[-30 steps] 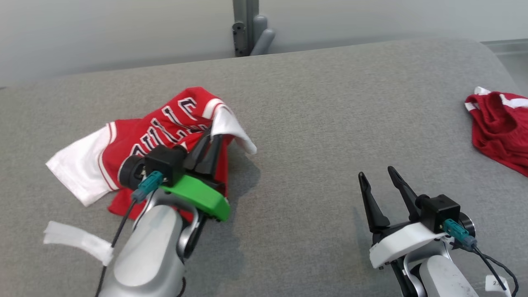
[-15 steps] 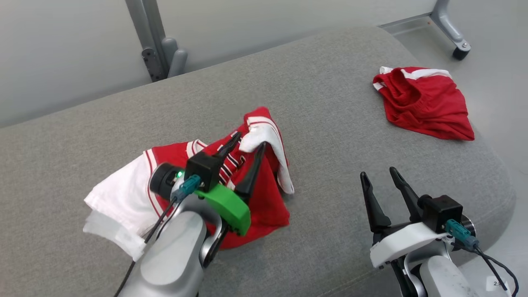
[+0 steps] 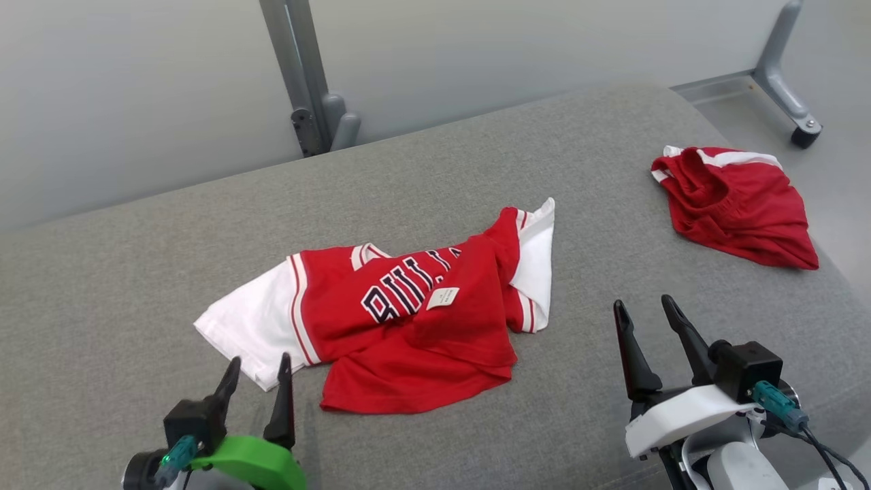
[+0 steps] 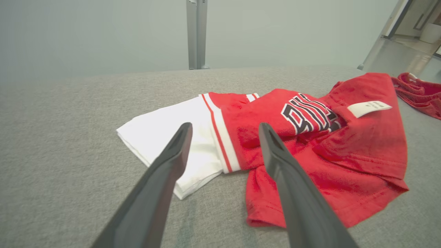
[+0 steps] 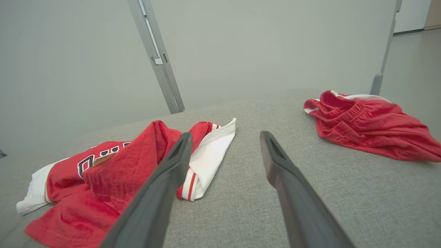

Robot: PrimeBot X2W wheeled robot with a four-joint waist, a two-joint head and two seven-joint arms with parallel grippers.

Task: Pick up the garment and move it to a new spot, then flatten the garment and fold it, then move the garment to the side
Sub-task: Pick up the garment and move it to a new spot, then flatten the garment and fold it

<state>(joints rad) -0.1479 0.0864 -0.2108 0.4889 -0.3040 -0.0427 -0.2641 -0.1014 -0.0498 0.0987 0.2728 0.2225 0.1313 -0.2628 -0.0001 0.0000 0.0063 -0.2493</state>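
The garment [image 3: 408,309] is a red and white jersey with dark lettering, lying crumpled in the middle of the grey cushioned surface [image 3: 476,170]; its hem is flipped up, showing a white label. It also lies spread before the fingers in the left wrist view [image 4: 303,137] and to the left in the right wrist view [image 5: 131,165]. My left gripper [image 3: 257,371] is open just short of the white sleeve, holding nothing. Open too, my right gripper [image 3: 643,313] hovers over bare fabric to the garment's right, apart from it.
Red shorts [image 3: 738,204] with a white waistband lie bunched at the far right of the surface, near its rounded edge. A grey metal post [image 3: 299,75] rises behind the surface, and a wheeled frame leg [image 3: 789,82] stands on the floor at the back right.
My left gripper has opened, let go of the garment and drawn back to the lower left. The garment now lies crumpled on the surface. The head camera has also shifted.
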